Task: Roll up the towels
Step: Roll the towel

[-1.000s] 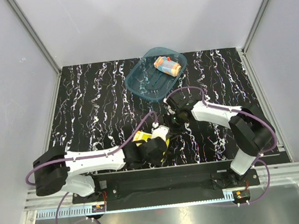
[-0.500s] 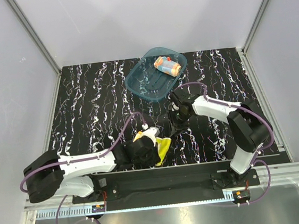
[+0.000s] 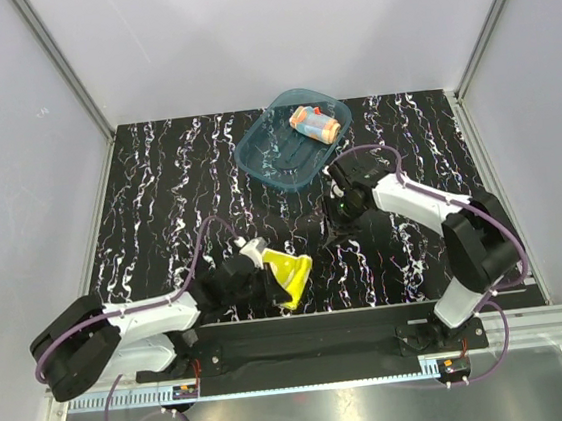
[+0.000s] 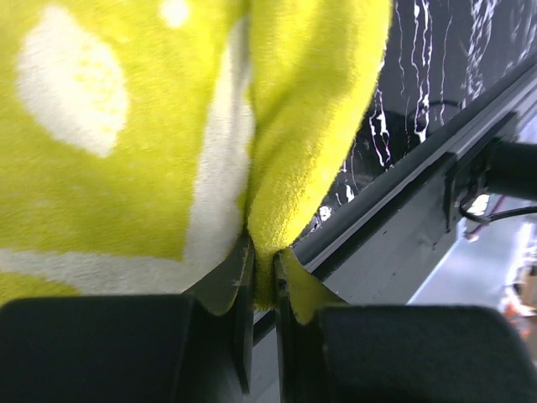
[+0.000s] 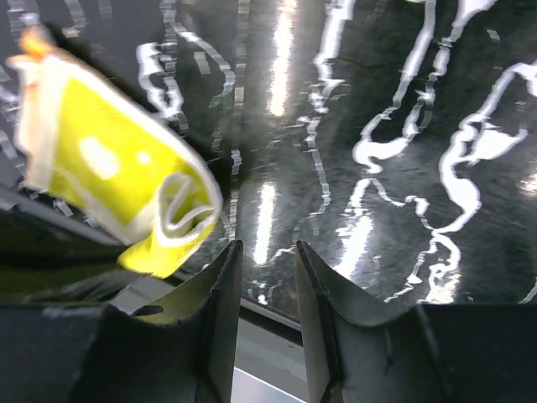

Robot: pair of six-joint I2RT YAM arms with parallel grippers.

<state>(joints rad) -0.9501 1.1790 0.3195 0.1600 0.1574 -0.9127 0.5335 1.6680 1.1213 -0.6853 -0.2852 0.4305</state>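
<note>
Pinching a fold of the bright yellow towel with pale green-white shapes [image 4: 168, 126], left end effector [image 4: 262, 260] clamped, at front edge of black marbled worktop [image 3: 160, 203] | right end effector [image 5: 267, 252] slightly parted, empty | cloth looks soft, light, floppy: grip at hem.

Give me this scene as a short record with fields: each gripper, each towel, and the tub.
left gripper: shut on a fold of the bright yellow towel with pale shapes
right gripper: slightly open, empty, over the black marbled table
light blue towel with orange dots: rolled, lying in the tub
teal translucent plastic tub: at the table's far side
</note>
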